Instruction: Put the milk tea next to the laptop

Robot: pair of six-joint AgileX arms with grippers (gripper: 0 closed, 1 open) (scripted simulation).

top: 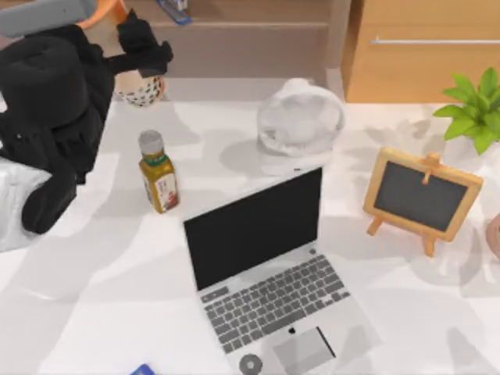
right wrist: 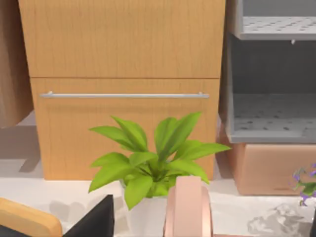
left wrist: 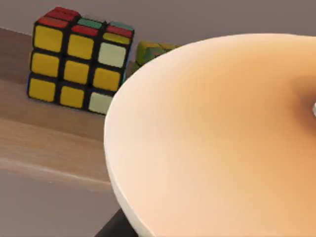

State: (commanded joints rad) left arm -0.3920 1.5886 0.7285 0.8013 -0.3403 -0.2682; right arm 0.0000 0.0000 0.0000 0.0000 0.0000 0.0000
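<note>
The milk tea (top: 141, 91) is at the back left of the table, its dark pearls showing below my left gripper (top: 143, 56), which is shut on its body. Its orange lid (top: 110, 11) peeks out past the black arm. In the left wrist view the cup's peach body (left wrist: 212, 148) is very close, with a dark finger (left wrist: 114, 228) at its edge. The silver laptop (top: 269, 269) stands open in the middle of the table, well to the cup's right and nearer the front. In the right wrist view, the right gripper's dark fingertips (right wrist: 96, 222) stand wide apart, holding nothing.
A yellow bottle with a grey cap (top: 158, 176) stands between the cup and the laptop. A white fan (top: 301, 125) sits behind the laptop. A chalkboard easel (top: 422, 195), a plant (top: 476, 109) and a pink object (right wrist: 187, 207) are at the right. A puzzle cube (left wrist: 79, 61) sits on the shelf.
</note>
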